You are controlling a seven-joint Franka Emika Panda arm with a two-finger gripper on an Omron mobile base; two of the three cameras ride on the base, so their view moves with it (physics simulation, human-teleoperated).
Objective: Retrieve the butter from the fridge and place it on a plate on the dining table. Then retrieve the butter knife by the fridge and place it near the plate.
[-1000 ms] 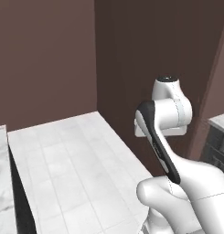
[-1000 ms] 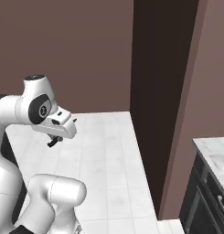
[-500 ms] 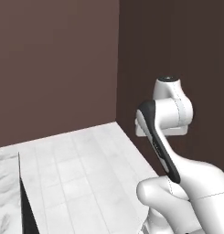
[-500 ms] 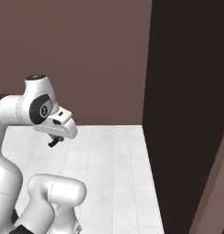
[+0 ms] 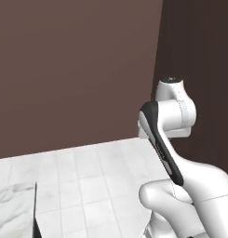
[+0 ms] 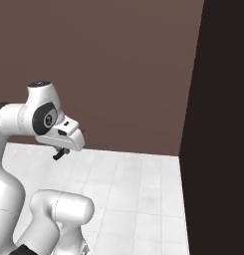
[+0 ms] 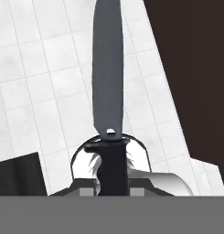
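While clamped on the butter knife (image 7: 108, 91) by its black handle, gripper (image 6: 59, 154) hangs above white tiled floor (image 6: 138, 199); grey blade points straight ahead. Brown wall (image 5: 73, 69) ahead, dark panel (image 6: 218, 124) close on right, marble counter corner (image 5: 13, 209) low left.

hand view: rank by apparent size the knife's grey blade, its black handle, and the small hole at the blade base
1. Long grey blade of the butter knife, largest.
2. Ribbed black handle, partly hidden low.
3. Small round hole.

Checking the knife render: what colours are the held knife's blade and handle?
Grey blade, black handle on the slim butter knife; clearest in the hand view.
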